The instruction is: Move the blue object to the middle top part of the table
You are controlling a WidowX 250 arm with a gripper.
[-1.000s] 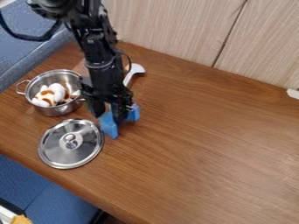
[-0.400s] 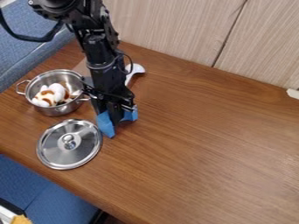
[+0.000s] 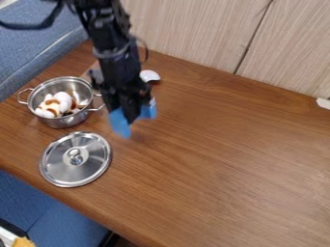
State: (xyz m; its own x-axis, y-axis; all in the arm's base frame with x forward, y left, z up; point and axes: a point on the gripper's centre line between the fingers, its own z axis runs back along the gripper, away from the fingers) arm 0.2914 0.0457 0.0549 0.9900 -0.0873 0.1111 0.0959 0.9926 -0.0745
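Table [image 3: 226, 159]: spreads around the pot [image 3: 61, 122]; its middle top part, the goal, lies well right of it in view.
Arm [image 3: 111, 48]: hangs down just right of the pot.
Pot: lidless, holding white-and-brown contents [image 3: 56, 103].
Lid [image 3: 64, 170]: flat, below the pot in view.
Gripper [image 3: 130, 118]: right of the pot, clenched on the blue object [image 3: 119, 124].
Blue object: right of the pot, apparently lifted; grasp done, carrying and placing left.
White utensil [image 3: 150, 75]: beyond the pot, upper right.

There is one pot [image 3: 62, 121], one lid [image 3: 82, 170], one blue object [image 3: 118, 124], one utensil [image 3: 149, 75].
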